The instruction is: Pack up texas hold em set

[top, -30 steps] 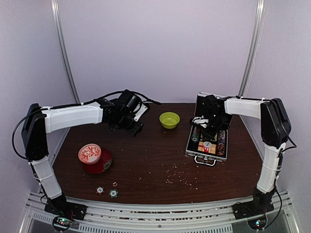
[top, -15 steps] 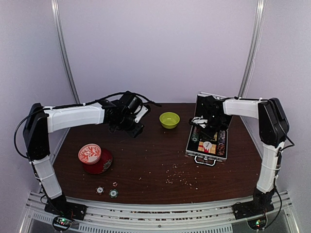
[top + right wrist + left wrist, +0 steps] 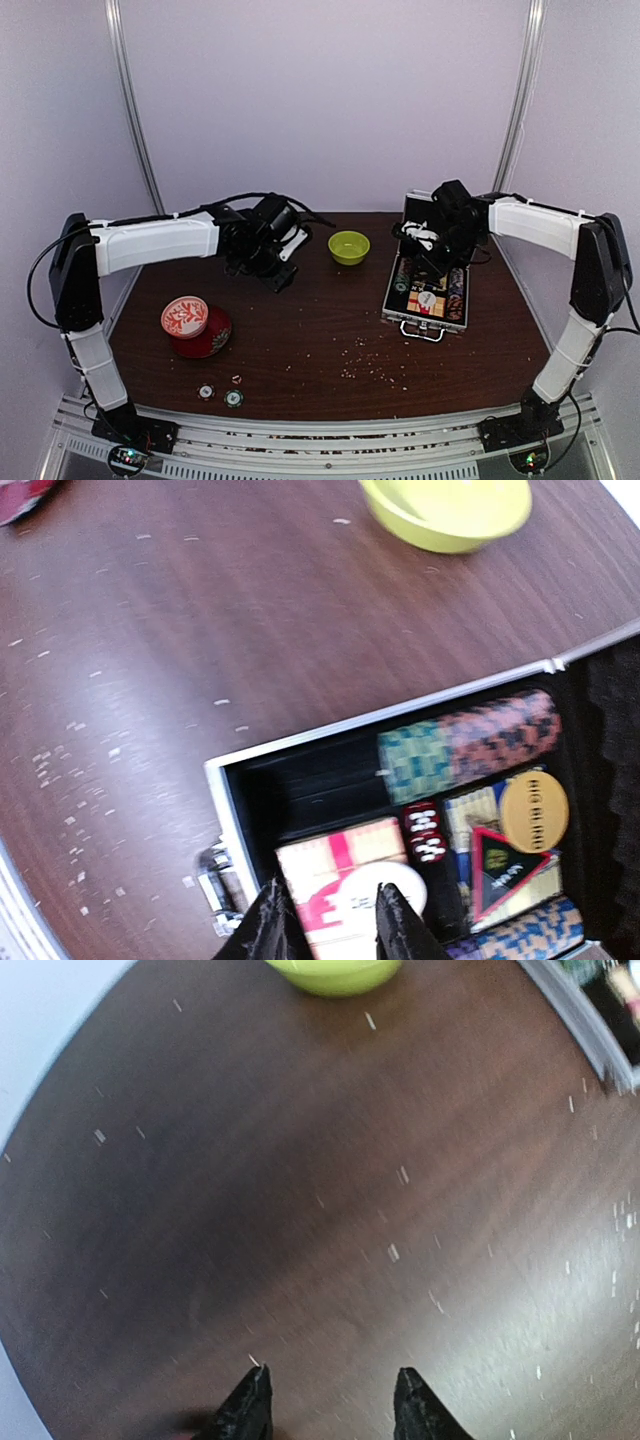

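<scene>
Above the case (image 3: 222, 790) at right, right fingers (image 3: 268, 925) had risen, apart and empty; left fingers (image 3: 245, 1415) likewise; chips (image 3: 233, 398) remained unpacked.

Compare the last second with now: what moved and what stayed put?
The right hand pulled back toward the far end of the open case, its elbow swinging out to the right; it holds nothing. The left hand edged toward the front of the table, also empty. Case, bowl, red-and-white tin and the loose chips near the front edge did not move.
</scene>
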